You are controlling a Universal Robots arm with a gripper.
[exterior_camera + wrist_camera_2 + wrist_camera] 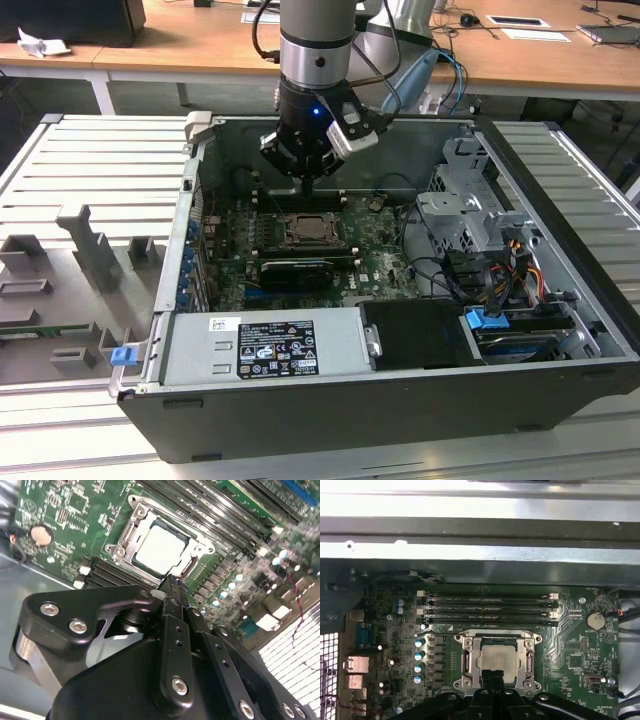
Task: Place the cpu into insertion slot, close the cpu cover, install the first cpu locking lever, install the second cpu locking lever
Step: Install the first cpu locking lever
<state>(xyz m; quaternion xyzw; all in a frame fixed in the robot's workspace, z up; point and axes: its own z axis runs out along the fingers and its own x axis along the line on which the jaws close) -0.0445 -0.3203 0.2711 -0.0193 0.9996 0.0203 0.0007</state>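
The gripper (305, 185) hangs over the board inside the open case (300, 410), its fingers clenched together with nothing between them. In both wrist views the tip (170, 581) (493, 677) lies over one edge of the cpu (159, 550) (496, 657). In the exterior view it stands apart from it, above.

The cpu sits flat in the slot (492, 641), with the cover (470, 665) down around it, framing all four edges. I cannot tell whether the levers are latched.

Memory slots (300, 205) run just beyond the slot's far edge, and a black card (295, 270) lies along its near edge. The drive cage (465, 200) stands well apart toward the exterior view's right. The space straight above the slot is occupied by the gripper.
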